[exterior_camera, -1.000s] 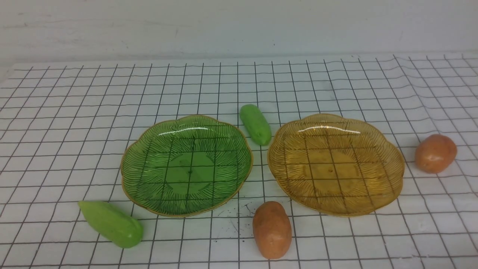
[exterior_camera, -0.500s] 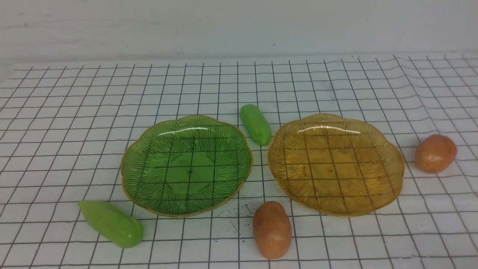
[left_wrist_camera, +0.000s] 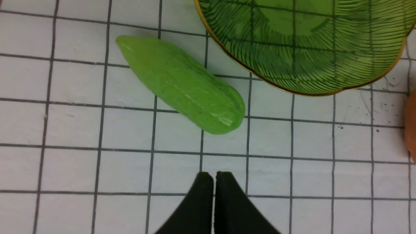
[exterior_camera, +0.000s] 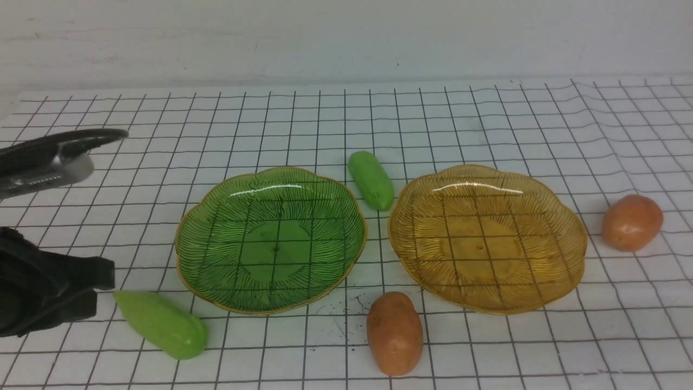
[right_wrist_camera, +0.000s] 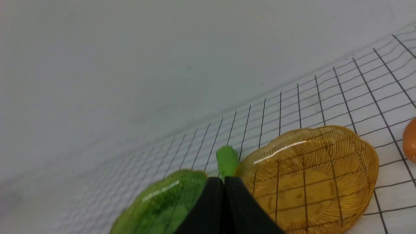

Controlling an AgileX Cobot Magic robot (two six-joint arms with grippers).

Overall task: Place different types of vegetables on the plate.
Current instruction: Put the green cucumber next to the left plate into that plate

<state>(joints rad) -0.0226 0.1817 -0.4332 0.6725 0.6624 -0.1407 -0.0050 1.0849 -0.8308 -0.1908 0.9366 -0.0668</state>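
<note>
Both plates are empty: a green glass plate (exterior_camera: 227, 260) at centre left and an amber one (exterior_camera: 541, 260) at centre right. The vegetables all lie on the grid cloth. One light-green cucumber (exterior_camera: 161, 325) is at the green plate's near left, another (exterior_camera: 371, 180) lies between the plates' far rims. One orange-brown potato (exterior_camera: 394, 333) sits in front between the plates, another (exterior_camera: 632, 222) right of the amber plate. My left gripper (exterior_camera: 103, 281) is shut and empty, just left of the near cucumber (left_wrist_camera: 182, 84). My right gripper (right_wrist_camera: 223, 180), shut and empty, is held level on the near side of the plates and is out of the front view.
A white wall rises behind the table's far edge. The left arm's upper part (exterior_camera: 54, 154) reaches in over the left edge of the cloth. In the left wrist view the green plate's rim (left_wrist_camera: 292, 91) lies close beside the near cucumber.
My left arm has come into the front view from the left edge, beside the near cucumber. The plates and vegetables have not moved.
</note>
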